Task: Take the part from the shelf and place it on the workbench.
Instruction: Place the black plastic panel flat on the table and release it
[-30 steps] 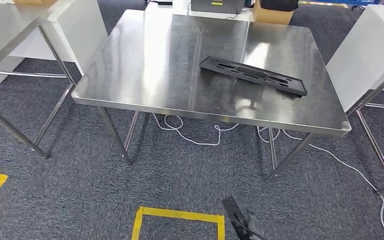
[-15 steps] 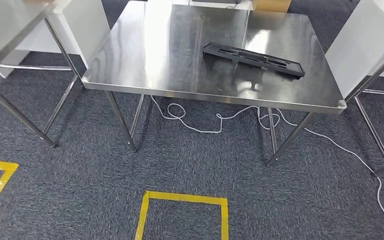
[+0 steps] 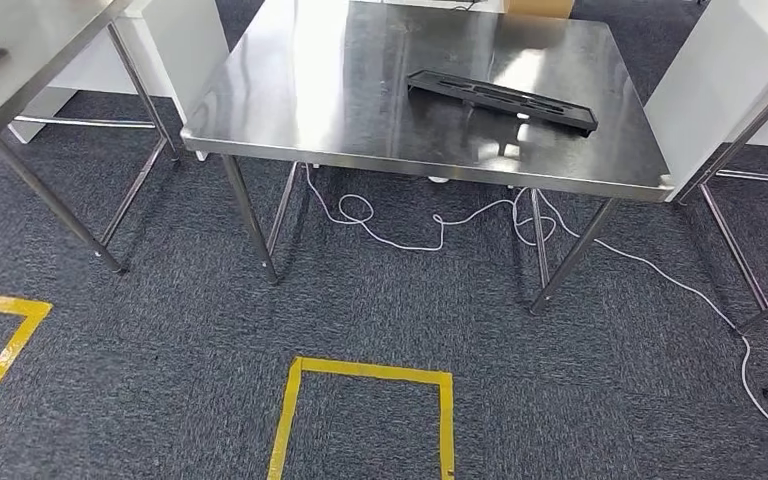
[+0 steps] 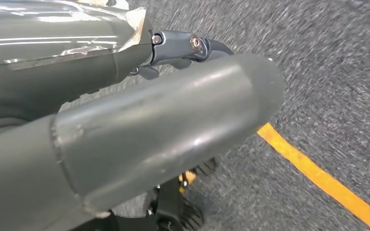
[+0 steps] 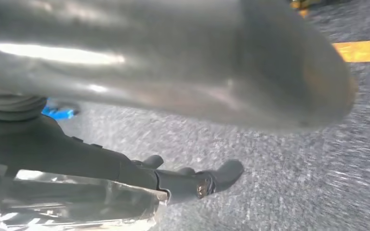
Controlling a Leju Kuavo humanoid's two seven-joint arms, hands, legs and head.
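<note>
The black part (image 3: 501, 100) lies crosswise on the tabletop (image 3: 290, 90), far ahead of both hanging hands, whose grips I cannot tell.

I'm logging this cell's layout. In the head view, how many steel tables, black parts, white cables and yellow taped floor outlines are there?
Steel tables: 3 (workbench, left table, right table, which is cut off at the edge)
Black part: 1, lying on the workbench
White cable: 1, on the floor
Yellow taped outlines: 3
Total: 8
</note>
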